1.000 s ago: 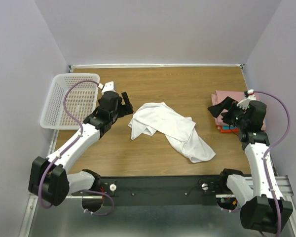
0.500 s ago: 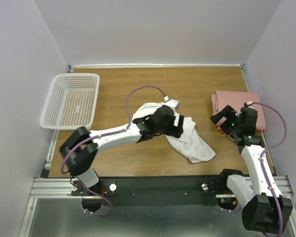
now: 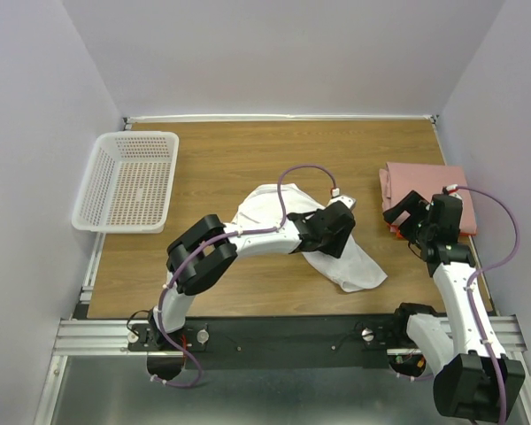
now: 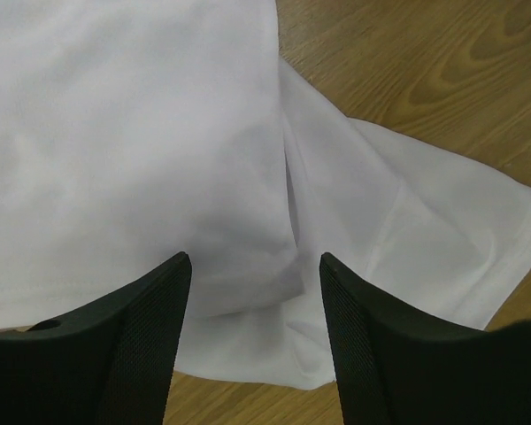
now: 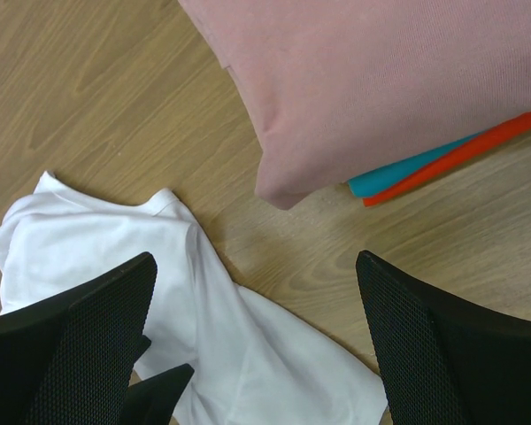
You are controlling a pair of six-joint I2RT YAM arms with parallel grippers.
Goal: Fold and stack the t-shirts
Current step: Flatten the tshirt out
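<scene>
Rough progress check: three of the four look done. The pink tee (image 3: 425, 181) sits folded to the right of the white tee (image 3: 264, 205), and the right wrist view shows a thin blue tee (image 5: 398, 180) and a red-orange tee (image 5: 465, 149) peeking out from under it, so that's the stack.

The white tee is the one left. It's lying crumpled in the middle of the table (image 3: 336, 146), bunched and creased, loosely folded over on itself. So I'd say it needs spreading out, folding, then a trip over to the stack.

The left gripper (image 4: 252, 261) is down on the right part of the white tee, fingers apart with a ridge of cloth sitting between them, not pinched as far as I can tell. The right gripper (image 5: 255, 258) hangs between the white tee and the stack, fingers wide apart, nothing in them.

Other stuff: a white basket (image 3: 82, 197) well off to the left of the white tee, not a problem. What is kind of in the way is the left arm itself, it's stretched right across the white tee and covers its middle, which makes flattening awkward.
</scene>
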